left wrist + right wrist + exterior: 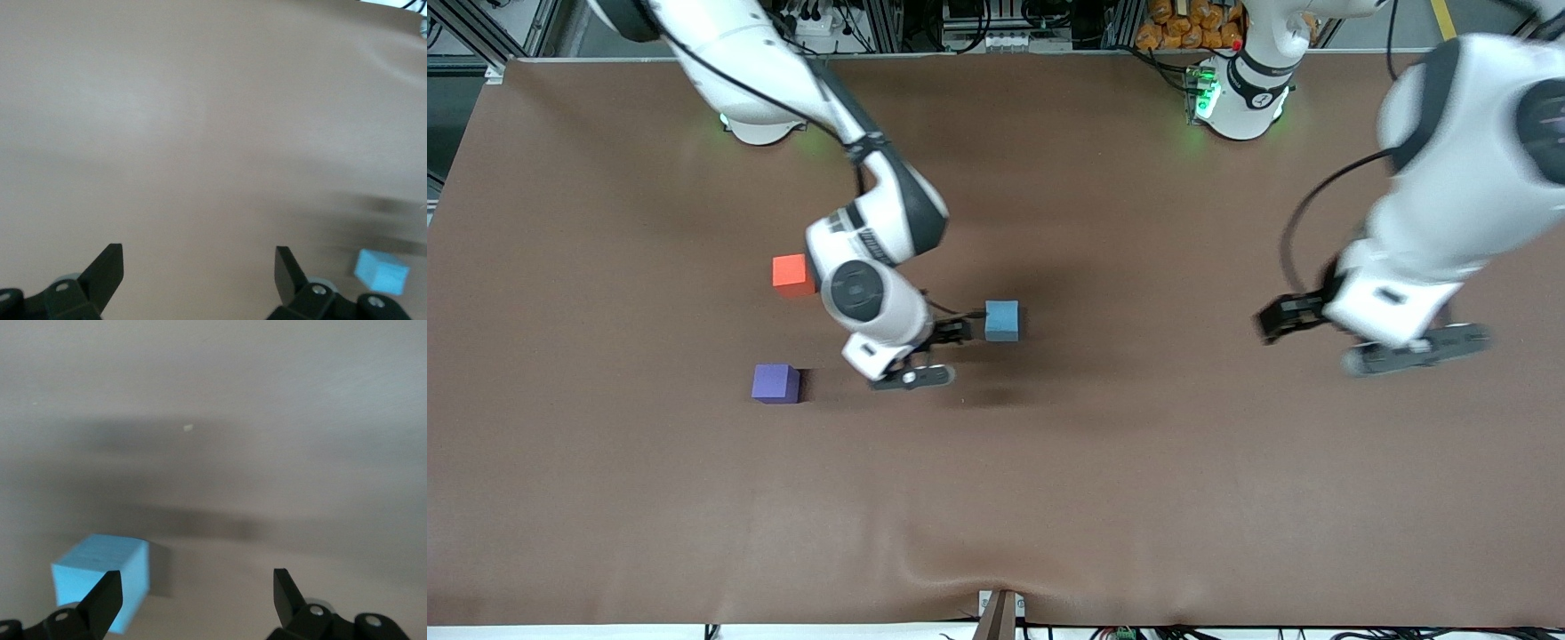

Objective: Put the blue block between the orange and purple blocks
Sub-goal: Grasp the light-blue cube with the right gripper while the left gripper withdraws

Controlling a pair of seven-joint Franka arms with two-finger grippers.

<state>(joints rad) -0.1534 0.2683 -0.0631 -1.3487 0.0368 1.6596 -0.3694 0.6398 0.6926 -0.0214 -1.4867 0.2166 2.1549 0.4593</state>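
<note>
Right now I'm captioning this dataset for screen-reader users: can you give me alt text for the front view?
The right end effector, open, sits low over a brown table beside the blue block, not gripping it. The orange block and the purple block, nearer the camera, lie apart toward the right arm's end. The left end effector, open, waits over bare table.

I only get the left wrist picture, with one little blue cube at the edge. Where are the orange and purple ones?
Observer: The orange block and purple block lie toward the right arm's end of the table, purple nearer the front camera.
Operator: Is anybody grabbing the blue one?
Observer: No. The blue block sits on the table; the right gripper is open beside it, one finger in front of it.
Operator: And my gripper?
Observer: The left gripper is open over bare table.
</note>
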